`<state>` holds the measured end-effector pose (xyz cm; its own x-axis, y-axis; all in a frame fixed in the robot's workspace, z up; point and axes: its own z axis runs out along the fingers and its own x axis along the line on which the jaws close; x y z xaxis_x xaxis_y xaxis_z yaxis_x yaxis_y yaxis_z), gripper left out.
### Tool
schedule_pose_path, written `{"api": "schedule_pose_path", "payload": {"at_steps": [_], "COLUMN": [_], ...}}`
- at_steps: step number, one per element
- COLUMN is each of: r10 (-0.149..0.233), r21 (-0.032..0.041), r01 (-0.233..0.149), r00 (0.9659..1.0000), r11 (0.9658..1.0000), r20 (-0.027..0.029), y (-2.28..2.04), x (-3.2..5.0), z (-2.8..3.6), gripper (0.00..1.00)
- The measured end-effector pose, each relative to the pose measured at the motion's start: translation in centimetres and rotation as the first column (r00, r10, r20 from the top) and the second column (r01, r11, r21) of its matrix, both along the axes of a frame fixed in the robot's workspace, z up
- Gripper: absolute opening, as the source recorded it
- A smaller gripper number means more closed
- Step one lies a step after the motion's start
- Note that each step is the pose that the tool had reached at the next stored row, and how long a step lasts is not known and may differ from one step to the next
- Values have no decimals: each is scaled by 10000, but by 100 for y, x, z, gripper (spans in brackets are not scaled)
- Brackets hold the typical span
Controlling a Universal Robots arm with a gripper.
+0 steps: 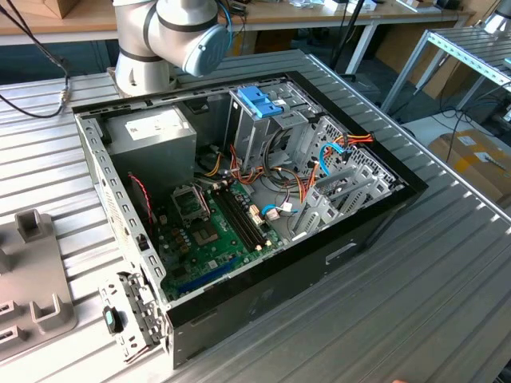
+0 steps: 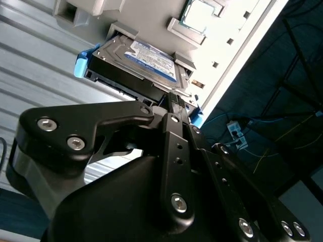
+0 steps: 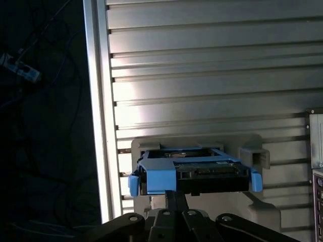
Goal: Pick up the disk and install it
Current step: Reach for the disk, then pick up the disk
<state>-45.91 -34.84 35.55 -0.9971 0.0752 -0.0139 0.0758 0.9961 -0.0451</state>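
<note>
While the black gripper (image 2: 174, 101), shut and empty, sits at the blue-framed silver rectangular disk (image 2: 146, 58) in the grey cradle (image 3: 252, 154), keep it centred and square.

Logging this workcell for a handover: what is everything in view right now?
disk: one, silver with blue frame, in the holder.
holder: one, light grey, on the slotted table.
computer case: one, black, open, on the table.
power supply box: one, grey with white sticker, inside the case.
drive cage: one, metal with blue handle, inside the case.
motherboard: one, green, case floor.
cables: several, orange, red, blue, inside the case.
fixture: one, grey, exterior view's left.
arm: one, grey, beside the case.
gripper: one, black, close to the disk's edge.
</note>
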Motion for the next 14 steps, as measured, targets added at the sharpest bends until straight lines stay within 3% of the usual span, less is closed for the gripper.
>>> {"api": "schedule_pose_path", "payload": {"at_steps": [5,14], "r10": [0,0], "r21": [-8,-16], "r01": [0,0], "r00": [10000,10000], "r11": [10000,10000], "r20": [0,-1], "y": [48,56], "x": [-41,-57], "z": [-21,-32], "gripper": [11,11]}}
